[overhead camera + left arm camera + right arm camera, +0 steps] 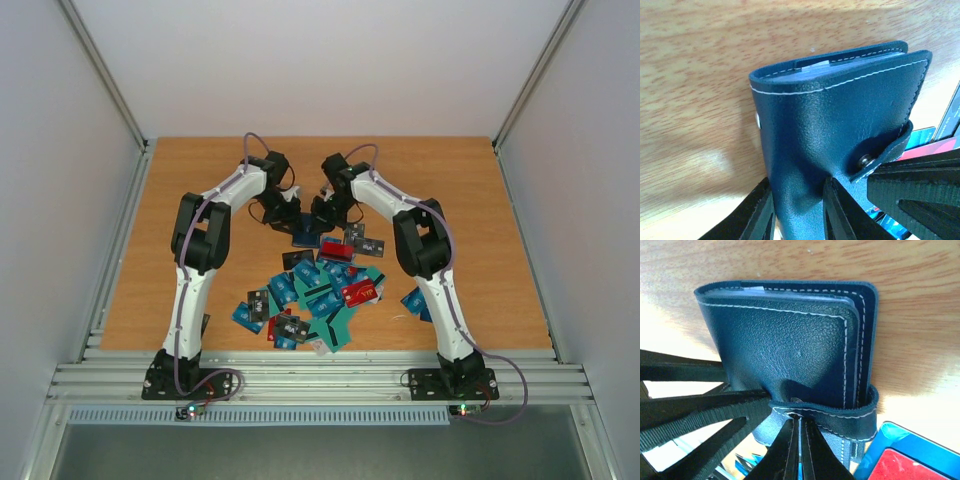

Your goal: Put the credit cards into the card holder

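The dark navy card holder (840, 110) is folded closed, and my left gripper (797, 192) is part open around its lower end above the wooden table. It also fills the right wrist view, card holder (785, 340), with its strap (840, 412) wrapped round one edge. My right gripper (799, 422) is shut with its tips pinching the lower edge of that strap beside the snap. In the top view both grippers, left (284, 214) and right (325, 214), meet at mid-table over the holder (305, 237). The credit cards (315, 295), blue, teal, black and red, lie in a loose pile nearer the arm bases.
A red and blue card (900, 460) lies just beside the holder's strap end. More cards (932, 140) show past the holder in the left wrist view. A lone blue card (415, 300) sits by the right arm. Metal rails border the table (450, 180).
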